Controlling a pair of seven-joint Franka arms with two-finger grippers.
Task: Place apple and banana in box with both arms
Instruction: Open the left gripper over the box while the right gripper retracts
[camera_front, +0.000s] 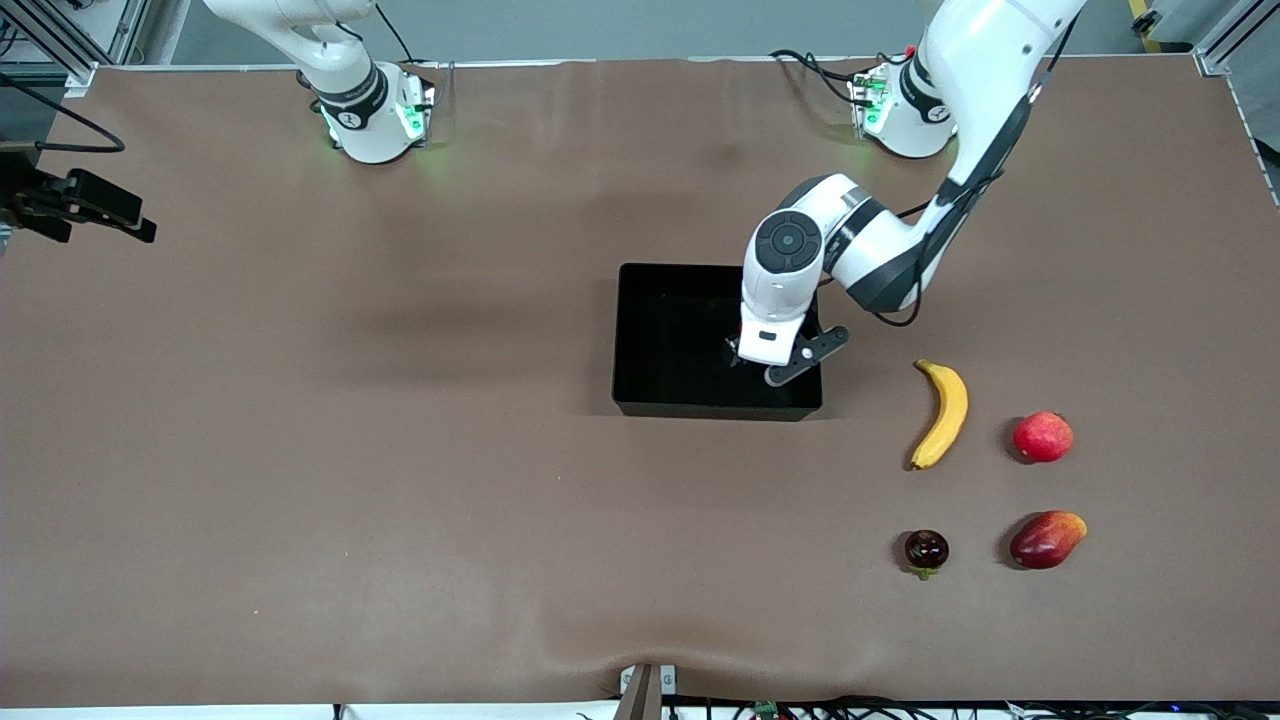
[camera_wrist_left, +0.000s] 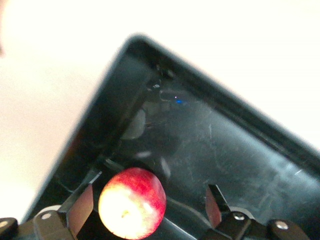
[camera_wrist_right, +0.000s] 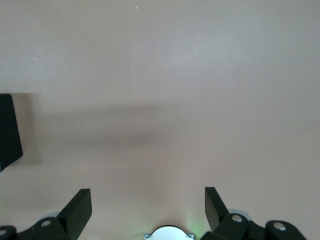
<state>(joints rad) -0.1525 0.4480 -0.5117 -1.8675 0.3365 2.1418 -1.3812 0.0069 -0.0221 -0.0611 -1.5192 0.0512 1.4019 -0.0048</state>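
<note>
The black box (camera_front: 660, 330) sits mid-table. My left gripper (camera_front: 745, 352) hangs inside it, open. In the left wrist view the red apple (camera_wrist_left: 132, 202) with its yellowish patch lies low in the box (camera_wrist_left: 240, 145) between the open fingers of the left gripper (camera_wrist_left: 152, 189). It is close to one pad and well apart from the other. The left arm's hand hides the apple in the front view. The yellow banana (camera_front: 943, 413) lies on the table beside the box, toward the left arm's end. My right gripper (camera_wrist_right: 146, 194) is open over bare table, holding nothing.
A pinkish-red round fruit (camera_front: 1043, 436) lies beside the banana. An oblong red-orange fruit (camera_front: 1047, 539) and a dark round fruit (camera_front: 926, 550) lie nearer the front camera. A black device (camera_front: 90, 205) juts in at the right arm's end of the table.
</note>
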